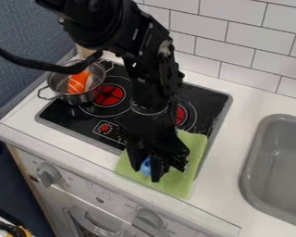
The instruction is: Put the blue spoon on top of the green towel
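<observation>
Blue spoon (145, 165) at the gripper (146, 173), over the green towel (181, 185) near the worktop's front edge (58, 140): likely placing. Can't tell whether it's gripped; next, release gently.

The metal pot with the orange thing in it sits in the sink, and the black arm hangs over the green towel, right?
Not quite: the camera view shows the metal pot on the stove, not in the sink. The orange thing is indeed in it, and the black arm does hang over the green towel.
</observation>
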Motion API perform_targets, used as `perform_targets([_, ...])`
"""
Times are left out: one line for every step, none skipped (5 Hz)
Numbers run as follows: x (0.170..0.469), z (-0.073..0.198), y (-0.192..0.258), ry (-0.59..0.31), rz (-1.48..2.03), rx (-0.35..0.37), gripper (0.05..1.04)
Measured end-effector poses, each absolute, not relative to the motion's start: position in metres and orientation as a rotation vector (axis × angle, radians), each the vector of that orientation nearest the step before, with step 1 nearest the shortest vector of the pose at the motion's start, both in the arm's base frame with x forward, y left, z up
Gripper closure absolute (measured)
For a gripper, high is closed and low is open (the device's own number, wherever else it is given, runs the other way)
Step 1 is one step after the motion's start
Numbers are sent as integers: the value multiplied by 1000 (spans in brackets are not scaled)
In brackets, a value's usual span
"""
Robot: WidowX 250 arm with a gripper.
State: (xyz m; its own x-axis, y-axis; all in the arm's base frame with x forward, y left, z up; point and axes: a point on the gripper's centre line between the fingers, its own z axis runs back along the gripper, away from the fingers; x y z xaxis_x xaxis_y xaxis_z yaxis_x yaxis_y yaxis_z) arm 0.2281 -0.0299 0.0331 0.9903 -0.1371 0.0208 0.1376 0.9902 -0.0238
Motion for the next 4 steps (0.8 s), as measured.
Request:
perform_targets([228, 33, -29, -19, -136, -22, 275])
perform_targets([228, 39, -30, -28, -148, -26, 77])
perform_targets([227, 65, -32, -93, -168, -44, 77])
perform_targets([229, 78, -33, -121, -172, -57, 83])
